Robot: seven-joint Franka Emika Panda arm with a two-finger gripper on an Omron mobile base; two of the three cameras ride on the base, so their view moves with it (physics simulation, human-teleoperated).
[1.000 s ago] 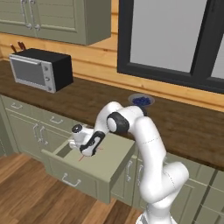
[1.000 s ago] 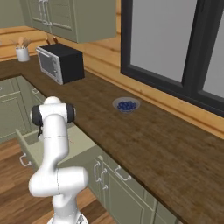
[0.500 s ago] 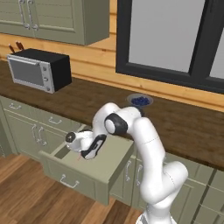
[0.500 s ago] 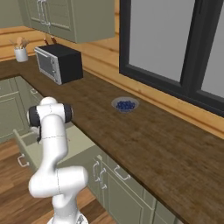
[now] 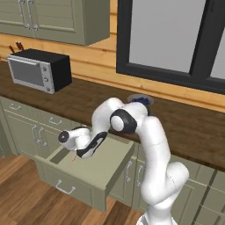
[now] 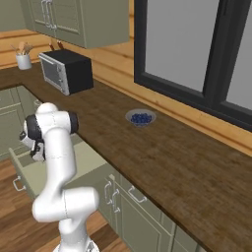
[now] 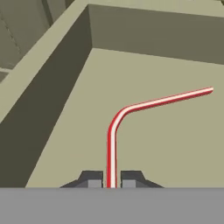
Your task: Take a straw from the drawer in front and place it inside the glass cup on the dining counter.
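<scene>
Claw point(image 7: 111, 179) is closed on the bent red-and-white straw point(image 7: 131, 107), pinching its near end so the rest lies free over the open drawer point(image 7: 61, 87) floor, ready for lifting.

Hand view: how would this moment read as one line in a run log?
end effector: shut on bent red-and-white striped straw | place: inside open sage-green drawer | straw not yet lifted out

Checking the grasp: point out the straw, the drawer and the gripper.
straw point(image 7: 114, 127), hand view, on its bend.
drawer point(image 5: 102, 166), left base view, on its bare floor.
gripper point(image 7: 111, 180), hand view, between the fingertips, shut on the straw.
</scene>
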